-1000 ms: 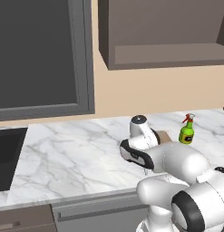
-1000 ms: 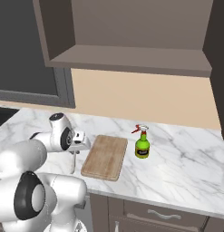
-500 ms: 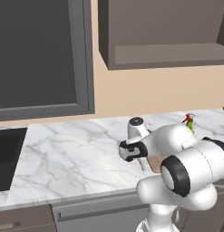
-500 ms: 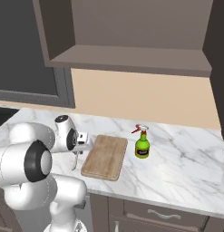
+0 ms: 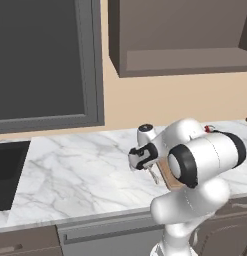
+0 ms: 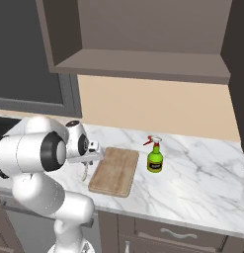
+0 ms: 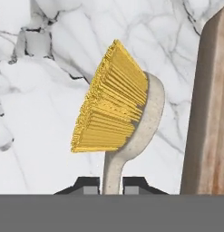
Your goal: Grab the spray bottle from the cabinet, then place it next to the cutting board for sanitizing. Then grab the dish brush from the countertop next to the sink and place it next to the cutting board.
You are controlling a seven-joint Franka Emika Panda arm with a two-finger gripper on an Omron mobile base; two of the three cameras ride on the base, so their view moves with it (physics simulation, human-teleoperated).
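Carrying dish brush (image 7: 124, 118), handle clenched in gripper (image 7: 111, 183), head hanging just over countertop (image 5: 80, 175) beside cutting board (image 6: 114, 170); spray bottle (image 6: 154, 156) already placed; next, by judgement: lower and release alongside board.

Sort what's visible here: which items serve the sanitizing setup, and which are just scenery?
Job items:
dish brush, clamped in the tool
cutting board
spray bottle
cabinet
countertop
sink

Scenery:
dark framed panel
drawer handle
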